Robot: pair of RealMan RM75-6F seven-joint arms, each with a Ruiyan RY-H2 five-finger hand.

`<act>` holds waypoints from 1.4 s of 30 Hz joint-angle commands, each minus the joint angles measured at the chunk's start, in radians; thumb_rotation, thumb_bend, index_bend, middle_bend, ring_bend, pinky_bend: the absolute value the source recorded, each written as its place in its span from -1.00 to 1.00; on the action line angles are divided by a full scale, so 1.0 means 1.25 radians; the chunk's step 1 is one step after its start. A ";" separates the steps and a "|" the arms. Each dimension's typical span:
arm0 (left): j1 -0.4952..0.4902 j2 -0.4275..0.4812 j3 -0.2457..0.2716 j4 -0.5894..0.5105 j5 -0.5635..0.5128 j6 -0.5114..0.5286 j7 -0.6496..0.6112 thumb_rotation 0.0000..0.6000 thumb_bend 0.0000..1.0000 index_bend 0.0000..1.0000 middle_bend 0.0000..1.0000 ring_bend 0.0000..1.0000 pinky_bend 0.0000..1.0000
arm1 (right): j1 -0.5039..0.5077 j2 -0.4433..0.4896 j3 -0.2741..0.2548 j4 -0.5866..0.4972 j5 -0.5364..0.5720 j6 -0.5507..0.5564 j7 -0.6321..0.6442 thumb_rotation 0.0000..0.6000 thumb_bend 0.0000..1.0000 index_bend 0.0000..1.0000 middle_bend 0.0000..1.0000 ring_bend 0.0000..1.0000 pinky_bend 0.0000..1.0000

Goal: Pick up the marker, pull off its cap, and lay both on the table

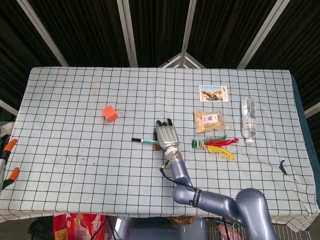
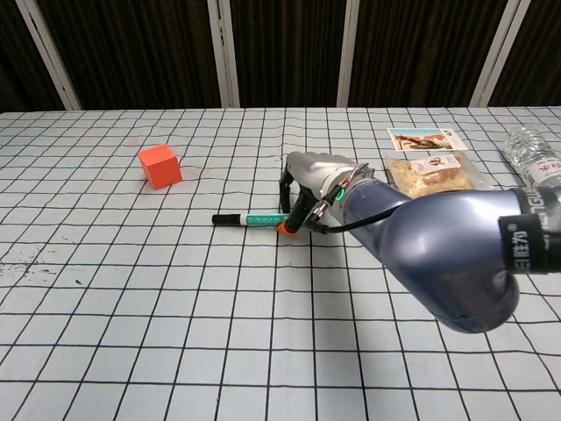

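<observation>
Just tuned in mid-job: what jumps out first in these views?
The right hand at mid-table, fingers curled down over the green end of the marker, whose black tip points left. Next, the orange cube alone to the left. To the right sits a cluster: snack bag, photo card, bottle and a bright feathered toy.

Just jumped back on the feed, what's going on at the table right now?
The right hand is down on the checked tablecloth, fingers curled over the right end of the marker. The marker lies flat or nearly so, its black end pointing left, and whether the fingers grip it or only touch it cannot be told. The cap looks to be on. The left hand shows only at the left edge of the head view. The orange cube, snack bag, feather shuttlecock and water bottle sit apart from the hand.
</observation>
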 commanded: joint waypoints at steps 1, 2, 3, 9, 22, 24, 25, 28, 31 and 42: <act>-0.002 0.001 -0.001 -0.001 0.006 0.001 -0.004 1.00 -0.04 -0.71 -0.98 -1.00 -0.99 | -0.009 0.020 0.004 -0.034 -0.015 0.015 0.014 1.00 -0.06 0.38 -0.59 -0.54 -0.89; -0.002 0.002 -0.002 -0.003 0.009 0.003 -0.007 1.00 -0.04 -0.71 -0.98 -1.00 -0.99 | -0.013 0.029 0.005 -0.051 -0.021 0.019 0.019 1.00 -0.03 0.39 -0.59 -0.54 -0.89; -0.003 0.002 -0.003 -0.004 0.012 0.006 -0.010 1.00 -0.04 -0.70 -0.98 -1.00 -0.99 | -0.017 0.039 0.005 -0.067 -0.025 0.022 0.024 1.00 -0.02 0.39 -0.59 -0.54 -0.89; -0.003 0.004 -0.004 -0.010 0.020 0.010 -0.017 1.00 -0.04 -0.70 -0.97 -1.00 -0.99 | -0.055 0.103 -0.005 -0.173 -0.049 0.030 0.061 1.00 -0.01 0.40 -0.59 -0.54 -0.89; -0.053 -0.018 -0.020 -0.074 0.082 -0.020 -0.055 1.00 -0.04 -0.63 -0.90 -1.00 -0.99 | -0.190 0.343 -0.063 -0.550 -0.163 0.169 0.075 1.00 0.00 0.40 -0.59 -0.54 -0.89; -0.064 -0.020 -0.025 -0.093 0.086 -0.030 -0.057 1.00 -0.04 -0.61 -0.87 -1.00 -0.99 | -0.212 0.382 -0.074 -0.612 -0.178 0.198 0.067 1.00 0.00 0.40 -0.58 -0.54 -0.89; -0.071 -0.024 -0.029 -0.104 0.090 -0.034 -0.059 1.00 -0.04 -0.60 -0.86 -1.00 -0.99 | -0.226 0.405 -0.081 -0.650 -0.188 0.216 0.064 1.00 0.00 0.40 -0.58 -0.54 -0.89; -0.089 -0.047 -0.035 -0.120 0.108 -0.043 -0.052 1.00 -0.04 -0.57 -0.82 -1.00 -0.99 | -0.257 0.454 -0.097 -0.731 -0.215 0.252 0.063 1.00 0.00 0.40 -0.58 -0.54 -0.89; -0.109 -0.083 -0.040 -0.127 0.122 -0.057 -0.028 1.00 -0.06 -0.51 -0.77 -1.00 -0.99 | -0.280 0.498 -0.110 -0.798 -0.235 0.277 0.058 1.00 0.00 0.42 -0.58 -0.54 -0.89; -0.204 -0.306 -0.100 -0.078 0.156 -0.070 0.011 1.00 -0.08 -0.32 -0.56 -1.00 -0.91 | -0.311 0.587 -0.142 -0.975 -0.262 0.324 0.021 1.00 0.00 0.44 -0.58 -0.54 -0.89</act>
